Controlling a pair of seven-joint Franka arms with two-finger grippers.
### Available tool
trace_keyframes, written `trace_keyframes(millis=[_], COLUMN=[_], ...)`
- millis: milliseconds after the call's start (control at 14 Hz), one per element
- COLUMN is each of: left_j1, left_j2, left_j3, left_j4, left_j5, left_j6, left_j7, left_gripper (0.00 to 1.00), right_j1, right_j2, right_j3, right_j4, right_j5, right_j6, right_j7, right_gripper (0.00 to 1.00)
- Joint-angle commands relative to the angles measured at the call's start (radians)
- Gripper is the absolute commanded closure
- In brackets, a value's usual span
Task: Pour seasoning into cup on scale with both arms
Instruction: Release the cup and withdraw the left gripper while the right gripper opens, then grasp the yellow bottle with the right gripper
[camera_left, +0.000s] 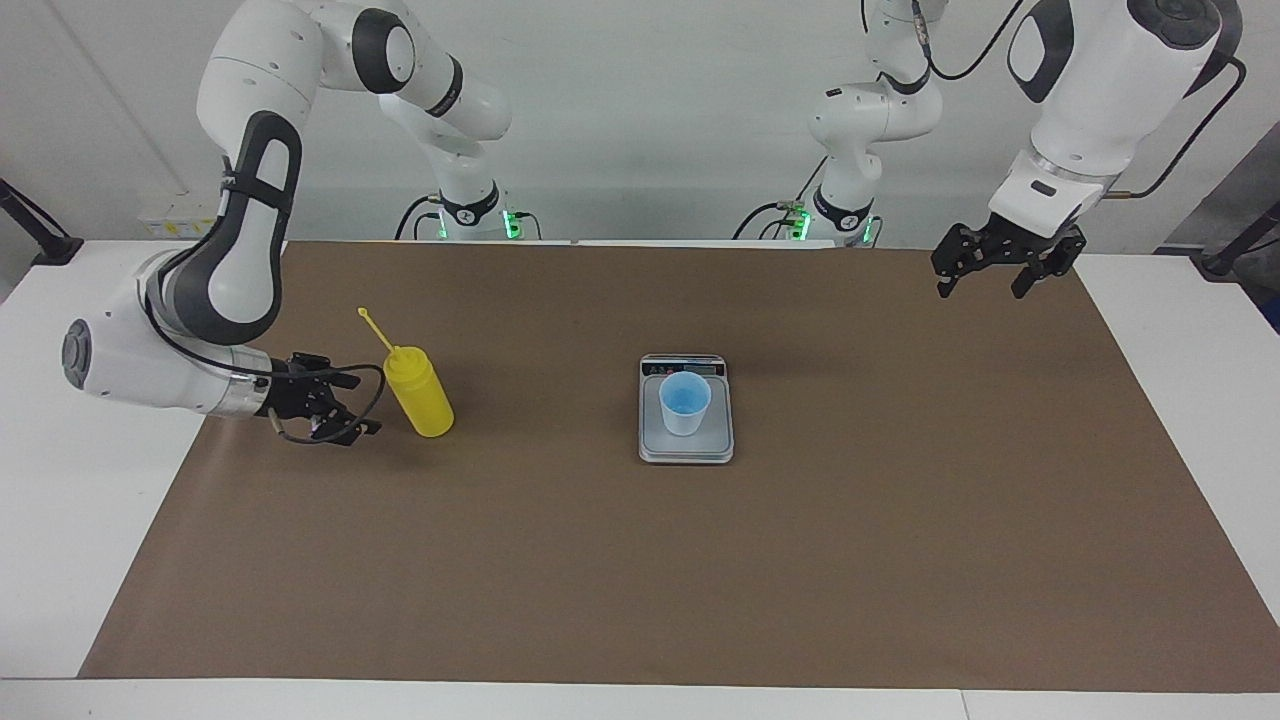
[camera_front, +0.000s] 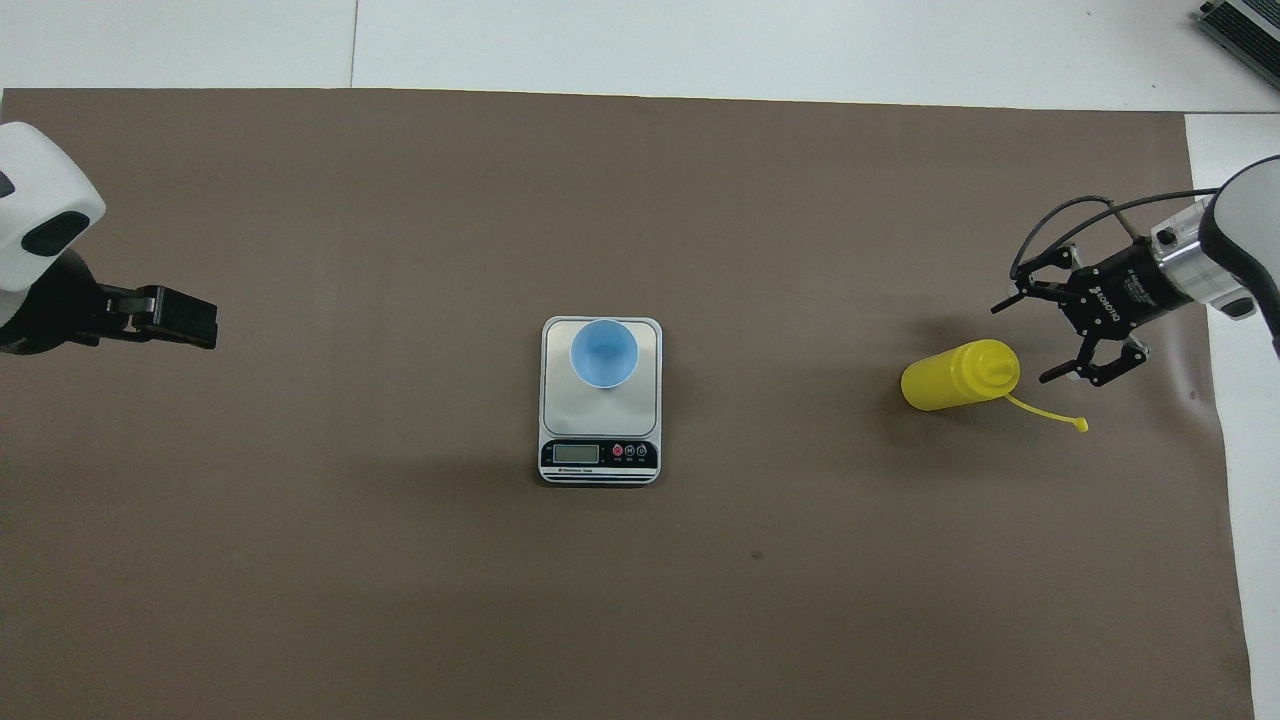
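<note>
Brown mat (camera_left: 640, 560): upright yellow long-nozzled seasoning (camera_left: 421, 390) beside spread right hand (camera_left: 352, 405).

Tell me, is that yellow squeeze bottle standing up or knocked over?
Standing upright. The yellow squeeze bottle rests on its base on the brown table cover, nozzle pointing up, untouched by the open right pincer beside it.

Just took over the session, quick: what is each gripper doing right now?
Right gripper: open, empty, low beside the yellow bottle, not touching it.
Left gripper: open, empty, raised over the left arm's end of the table.
</note>
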Motion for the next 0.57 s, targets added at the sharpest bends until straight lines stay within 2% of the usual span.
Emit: trace_keyframes(millis=[0, 143, 357, 500], left_j1=[-0.004, 0.008, 0.010, 0.004], left_j2=[-0.027, -0.022, -0.025, -0.027], left_j3=[0.001, 0.012, 0.019, 0.013], left_j4=[-0.029, -0.005, 0.008, 0.014], left_j5=[-0.019, -0.101, -0.086, -0.026], left_j6=[0.016, 0.004, -0.020, -0.030], left_j7=[0.010, 0.016, 0.021, 0.021], left_gripper=[0.00, 0.00, 0.00, 0.00], right_j1=[-0.021, -0.030, -0.036, -0.046], right_j2=[0.002, 0.000, -0.013, -0.038], right_j3=[0.010, 0.010, 0.010, 0.009], right_j4=[-0.048, -0.060, -0.120, -0.183], right_j5=[0.093, 0.142, 0.194, 0.228], right_j6=[-0.016, -0.022, -0.014, -0.002], right_j7=[0.116, 0.216, 0.296, 0.305], right_gripper=[0.00, 0.00, 0.00, 0.00])
